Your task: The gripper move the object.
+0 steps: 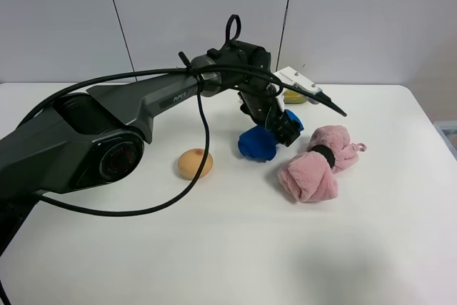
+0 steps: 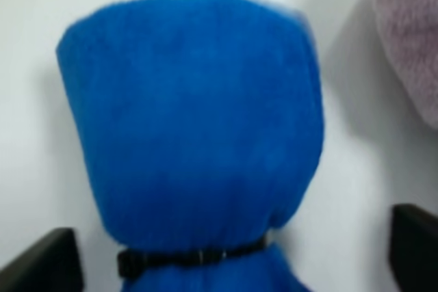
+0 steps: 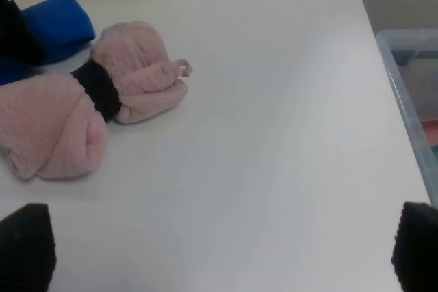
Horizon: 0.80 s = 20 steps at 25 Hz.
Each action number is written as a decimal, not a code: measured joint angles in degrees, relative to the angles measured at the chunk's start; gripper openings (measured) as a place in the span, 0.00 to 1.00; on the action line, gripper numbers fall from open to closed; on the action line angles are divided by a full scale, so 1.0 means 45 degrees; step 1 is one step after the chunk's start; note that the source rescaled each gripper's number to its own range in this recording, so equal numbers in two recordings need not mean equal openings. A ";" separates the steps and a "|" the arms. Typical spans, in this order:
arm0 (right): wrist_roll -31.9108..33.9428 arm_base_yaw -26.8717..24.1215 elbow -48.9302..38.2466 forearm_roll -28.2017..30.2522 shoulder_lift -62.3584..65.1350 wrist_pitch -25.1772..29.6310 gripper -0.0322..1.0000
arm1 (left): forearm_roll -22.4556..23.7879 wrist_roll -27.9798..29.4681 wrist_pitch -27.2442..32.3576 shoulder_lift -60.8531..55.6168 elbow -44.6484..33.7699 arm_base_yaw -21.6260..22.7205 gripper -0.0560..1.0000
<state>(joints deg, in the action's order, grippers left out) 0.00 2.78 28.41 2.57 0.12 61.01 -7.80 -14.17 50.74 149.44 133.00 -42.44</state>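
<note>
Left claw (image 2: pixel 229 254) spread astride the blue towel roll (image 2: pixel 191 114); right claw (image 3: pixel 220 247) spread, empty. Soft plush may slip on closing, and the pink towel roll (image 1: pixel 318 166) just right could get nudged.

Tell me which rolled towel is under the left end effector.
The blue towel: the open left end effector straddles it, while the pink towel lies outside it.
</note>
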 joint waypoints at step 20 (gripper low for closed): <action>0.0000 0.0000 0.0000 0.0000 0.0000 0.0000 1.00 | 0.1733 0.1080 0.1374 -0.2436 0.1596 0.0000 0.99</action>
<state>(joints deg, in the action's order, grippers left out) 0.00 2.78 28.41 2.57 0.12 61.01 0.00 -9.31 56.92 138.48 140.18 -42.44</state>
